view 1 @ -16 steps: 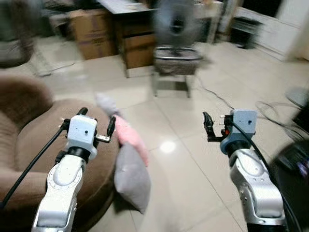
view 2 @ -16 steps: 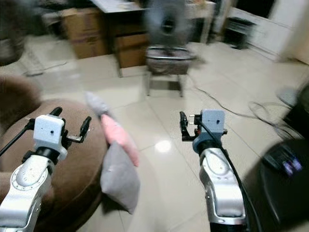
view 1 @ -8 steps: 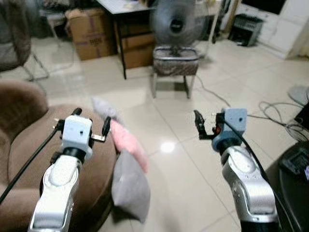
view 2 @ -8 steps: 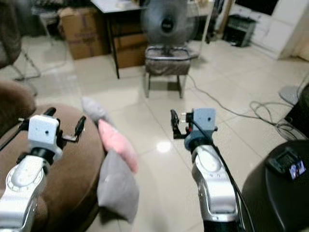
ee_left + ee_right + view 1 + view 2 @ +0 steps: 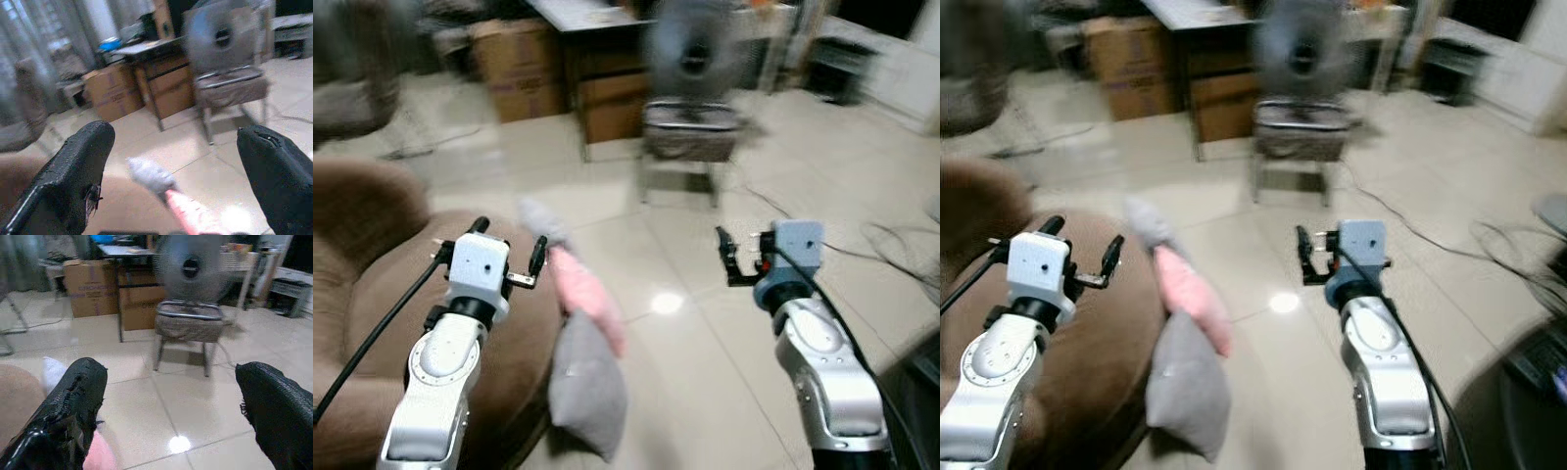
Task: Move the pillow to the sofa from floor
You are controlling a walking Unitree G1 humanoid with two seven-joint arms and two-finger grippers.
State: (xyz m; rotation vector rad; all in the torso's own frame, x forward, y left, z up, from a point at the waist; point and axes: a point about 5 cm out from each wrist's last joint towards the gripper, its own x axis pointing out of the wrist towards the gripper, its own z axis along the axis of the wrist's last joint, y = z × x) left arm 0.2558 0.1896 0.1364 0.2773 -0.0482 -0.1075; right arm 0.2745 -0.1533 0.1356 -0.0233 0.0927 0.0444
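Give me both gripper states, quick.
Left gripper: open, holding nothing, above the brown sofa.
Right gripper: open, holding nothing, over the tiled floor.

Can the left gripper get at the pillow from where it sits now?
Probably yes. The left gripper, jaws open, is raised over the brown sofa, and the pillow leans against the sofa's side just beside and below it, with nothing between.
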